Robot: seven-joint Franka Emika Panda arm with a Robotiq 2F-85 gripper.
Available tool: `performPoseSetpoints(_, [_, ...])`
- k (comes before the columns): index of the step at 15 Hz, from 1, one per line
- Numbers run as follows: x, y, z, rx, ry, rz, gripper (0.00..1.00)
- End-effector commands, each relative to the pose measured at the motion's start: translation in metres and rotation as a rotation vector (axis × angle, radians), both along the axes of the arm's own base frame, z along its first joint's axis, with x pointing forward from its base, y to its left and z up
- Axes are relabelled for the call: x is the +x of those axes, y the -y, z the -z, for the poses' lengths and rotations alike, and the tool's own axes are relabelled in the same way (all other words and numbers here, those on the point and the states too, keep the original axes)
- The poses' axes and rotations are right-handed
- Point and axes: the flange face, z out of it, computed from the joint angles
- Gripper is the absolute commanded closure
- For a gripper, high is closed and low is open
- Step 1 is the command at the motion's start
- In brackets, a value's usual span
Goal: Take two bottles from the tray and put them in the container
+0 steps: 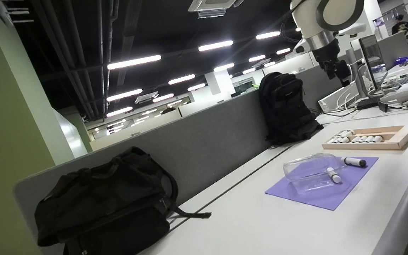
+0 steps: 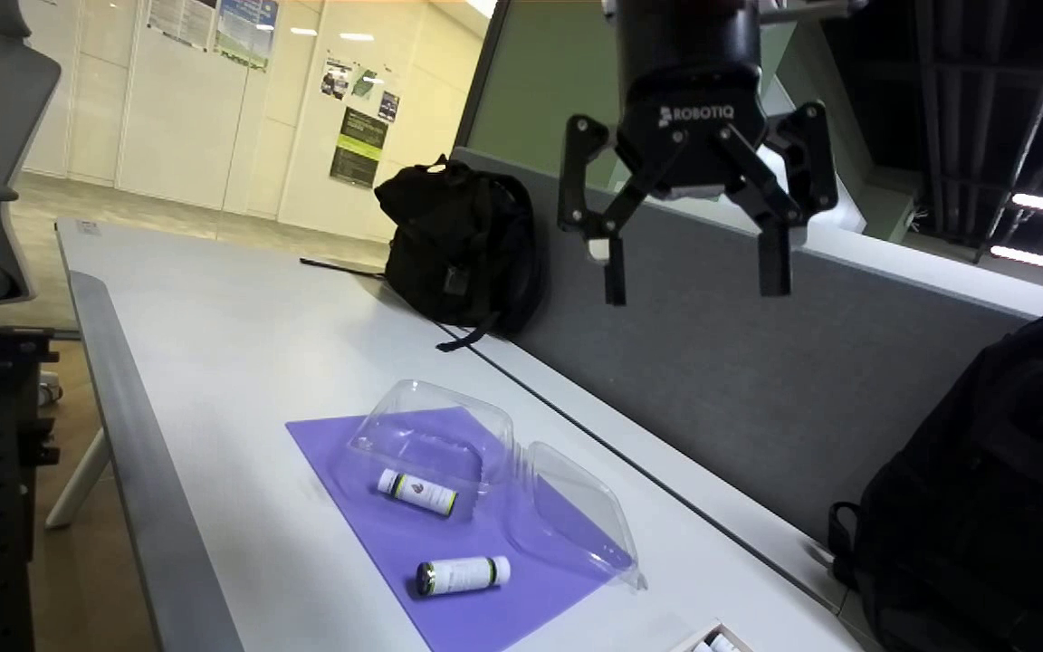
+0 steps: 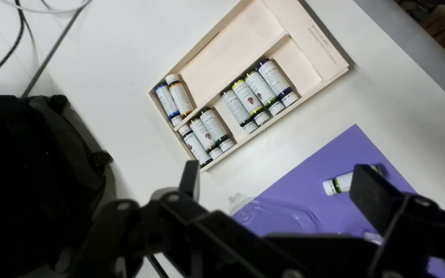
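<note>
The hand is wide and empty; in an exterior view a bottle lies near, on the mat, outside the clear box. It's round; a bump could roll it away.

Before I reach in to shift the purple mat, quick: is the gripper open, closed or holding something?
Gripper: open, holding nothing; its jaws stand well apart in an exterior view.

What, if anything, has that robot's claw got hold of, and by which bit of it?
Nothing. In an exterior view, the gripper hangs open above the desk, its fingers apart with nothing between them. The bottles lie below, untouched.
</note>
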Motion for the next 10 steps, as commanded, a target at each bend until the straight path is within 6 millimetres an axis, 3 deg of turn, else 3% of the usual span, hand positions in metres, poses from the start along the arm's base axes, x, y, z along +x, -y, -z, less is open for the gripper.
performPoseSetpoints(1, [0.008, 0.031, 0.014, 0.115, -0.048, -0.071, 0.0])
performPoseSetpoints(2, [0.008, 0.036, 0.017, 0.154, -0.07, -0.085, 0.0])
performPoseSetpoints(3, [-0.001, 0.026, 0.017, 0.117, -0.051, -0.055, 0.0])
performPoseSetpoints(10, [0.0, 0.026, 0.02, 0.124, -0.067, -0.072, 0.0])
